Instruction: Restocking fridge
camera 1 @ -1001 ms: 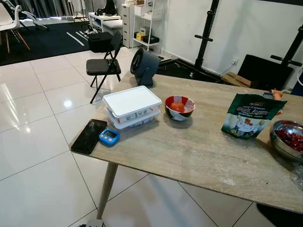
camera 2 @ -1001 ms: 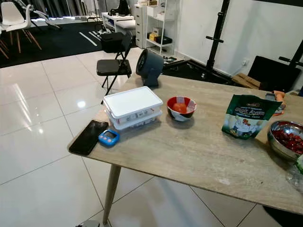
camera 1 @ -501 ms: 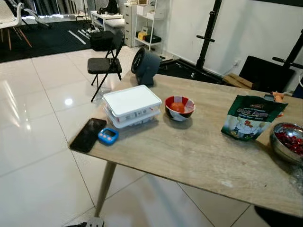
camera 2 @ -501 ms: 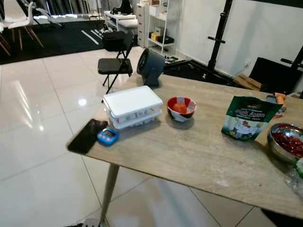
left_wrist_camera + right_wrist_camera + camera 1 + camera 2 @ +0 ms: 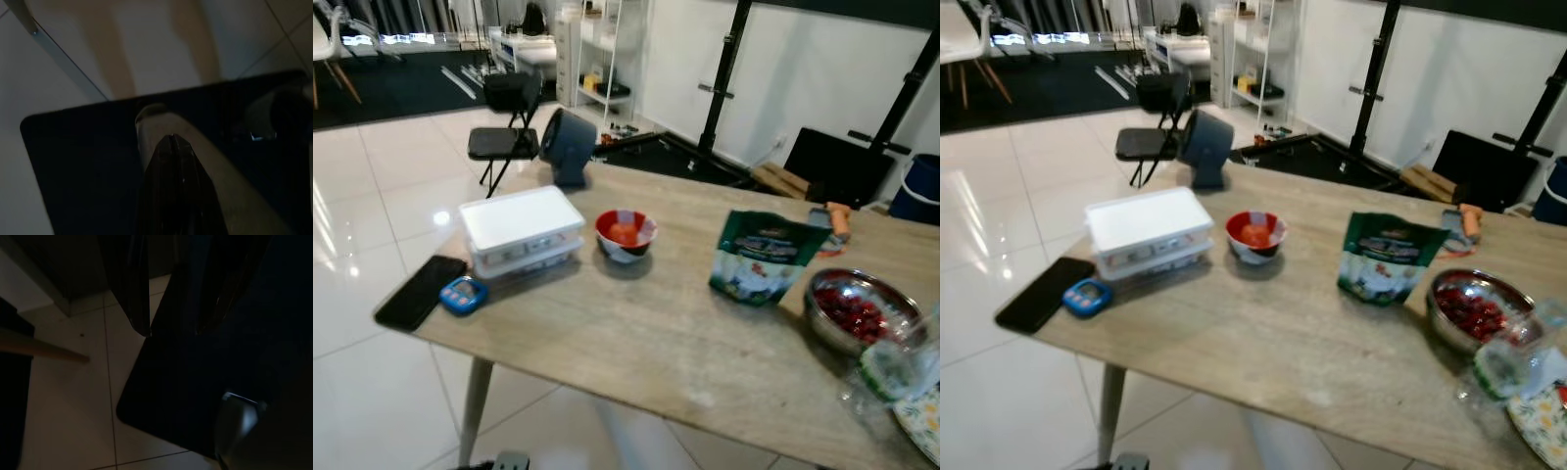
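A wooden table [image 5: 636, 338] stands before me. On it are a white lidded food container [image 5: 521, 217], a red-and-white bowl [image 5: 626, 233] with something orange inside, a green food pouch [image 5: 759, 257] and a steel bowl [image 5: 855, 311] of red fruit. An orange item [image 5: 839, 217] lies behind the pouch. Both arms hang low in the dark. My right gripper [image 5: 172, 332] is open over the floor tiles and a dark base. My left gripper [image 5: 171, 139] hangs over the same kind of dark base and tile.
A black phone [image 5: 419, 291] and a blue timer [image 5: 463, 293] lie at the table's left corner. A dark round fan [image 5: 568, 147] sits at the far edge. A clear plastic bottle [image 5: 901, 367] and a patterned plate [image 5: 925, 431] are at the right. A folding chair [image 5: 499, 137] stands beyond, on glossy tiles.
The camera has swung to the right and the picture is blurrier. The table's things now sit further left in view, and more of the steel bowl and plastic bottle shows, and the plate has come in.
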### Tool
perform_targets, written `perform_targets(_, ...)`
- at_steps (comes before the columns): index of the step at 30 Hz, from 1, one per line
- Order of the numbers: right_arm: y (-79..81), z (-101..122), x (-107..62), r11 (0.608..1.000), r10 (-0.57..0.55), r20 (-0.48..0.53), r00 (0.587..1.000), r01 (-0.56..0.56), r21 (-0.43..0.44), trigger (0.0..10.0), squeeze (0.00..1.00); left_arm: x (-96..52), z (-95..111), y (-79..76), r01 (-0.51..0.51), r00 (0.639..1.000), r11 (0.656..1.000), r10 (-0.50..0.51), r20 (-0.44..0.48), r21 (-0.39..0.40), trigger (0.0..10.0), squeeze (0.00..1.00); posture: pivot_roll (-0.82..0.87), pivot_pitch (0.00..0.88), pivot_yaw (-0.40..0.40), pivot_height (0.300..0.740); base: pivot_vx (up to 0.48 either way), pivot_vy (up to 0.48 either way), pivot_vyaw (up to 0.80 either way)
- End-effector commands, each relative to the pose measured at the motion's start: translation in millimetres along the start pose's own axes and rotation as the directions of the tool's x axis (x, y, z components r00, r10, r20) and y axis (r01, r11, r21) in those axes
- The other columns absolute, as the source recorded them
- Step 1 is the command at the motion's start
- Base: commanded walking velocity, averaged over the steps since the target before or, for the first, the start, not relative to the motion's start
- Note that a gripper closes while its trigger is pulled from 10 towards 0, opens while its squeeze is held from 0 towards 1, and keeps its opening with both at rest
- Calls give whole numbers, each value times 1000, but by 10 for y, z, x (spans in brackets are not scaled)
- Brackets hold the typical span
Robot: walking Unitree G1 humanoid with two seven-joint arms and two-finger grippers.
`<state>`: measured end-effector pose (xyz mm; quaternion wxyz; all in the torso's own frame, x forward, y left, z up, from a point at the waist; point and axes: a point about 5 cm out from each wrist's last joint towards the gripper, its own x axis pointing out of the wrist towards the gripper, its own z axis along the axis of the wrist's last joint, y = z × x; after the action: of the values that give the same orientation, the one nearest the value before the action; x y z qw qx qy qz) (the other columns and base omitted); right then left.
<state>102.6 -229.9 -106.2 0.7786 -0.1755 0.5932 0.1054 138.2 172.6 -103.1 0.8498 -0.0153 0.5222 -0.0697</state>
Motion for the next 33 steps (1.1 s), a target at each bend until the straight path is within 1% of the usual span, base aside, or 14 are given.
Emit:
perform_targets(1, 6, 8, 0, 1000, 6, 13, 1000, -6, 12, 10000, 0, -10, -130, -38, 7, 999, 1000, -8, -46, -20, 10000, 0, -26, 0, -37, 740, 0, 0, 0)
perform_targets(10, -47, 7, -13, 1000, 6, 34, 999, -6, 0, 10000, 0, -8, -148, -66, 14, 999, 1000, -16, -49, -26, 10000, 0, -33, 0, -41, 740, 0, 0, 0)
perform_targets(16, -250, -140, -58, 993, -86, -38, 996, 89, 79, 10000, 0, -8, -157, -74, 17, 999, 999, -19, -50, -28, 10000, 0, -35, 0, -41, 740, 0, 0, 0)
perform_targets(18, -434, -312, -121, 956, -188, -108, 976, 207, 206, 10000, 0, -9, -164, -75, 18, 998, 1000, -19, -52, -26, 10000, 0, -40, 0, -37, 740, 0, 0, 0)
perform_targets(19, -434, -312, -121, 956, -188, -108, 976, 207, 206, 10000, 0, -9, -164, -75, 18, 998, 1000, -19, -52, -26, 10000, 0, -40, 0, -37, 740, 0, 0, 0)
perform_targets(21, -612, -511, -209, 863, -283, -196, 939, 338, 374, 10000, 0, -11, -171, -73, 18, 998, 1000, -19, -54, -22, 10000, 0, -47, 0, -33, 740, 0, 0, 0)
perform_targets(22, -612, -511, -209, 863, -283, -196, 939, 338, 374, 10000, 0, -11, -171, -73, 18, 998, 1000, -19, -54, -22, 10000, 0, -47, 0, -33, 740, 0, 0, 0)
perform_targets(23, -664, -587, -243, 818, -307, -228, 924, 379, 433, 10000, 0, -12, -175, -72, 18, 998, 1000, -20, -55, -20, 10000, 0, -51, 0, -30, 740, 0, 0, 0)
perform_targets(24, -664, -587, -243, 818, -307, -228, 924, 379, 433, 10000, 0, -12, -175, -72, 18, 998, 1000, -20, -55, -20, 10000, 0, -51, 0, -30, 740, 0, 0, 0)
perform_targets(25, -718, -686, -288, 759, -330, -267, 906, 422, 496, 10000, 0, -12, -175, -72, 19, 998, 1000, -20, -56, -18, 10000, 0, -55, 0, -28, 740, 0, 0, 0)
perform_targets(27, -718, -686, -288, 759, -330, -267, 906, 422, 496, 10000, 0, -12, -175, -72, 19, 998, 1000, -20, -56, -18, 10000, 0, -55, 0, -28, 740, 0, 0, 0)
perform_targets(28, -753, -763, -323, 710, -343, -296, 892, 452, 540, 10000, 0, -12, -174, -73, 20, 998, 1000, -21, -56, -16, 10000, 0, -56, 0, -27, 740, 0, 0, 0)
perform_targets(31, -753, -763, -323, 710, -343, -296, 892, 452, 540, 10000, 0, -12, -174, -73, 20, 998, 1000, -21, -56, -16, 10000, 0, -56, 0, -27, 740, 0, 0, 0)
perform_targets(33, -858, -1011, -449, 496, -384, -394, 835, 546, 675, 10000, 0, -9, -162, -76, 25, 998, 1000, -26, -57, -6, 10000, 0, -76, 0, -16, 740, 0, 0, 0)
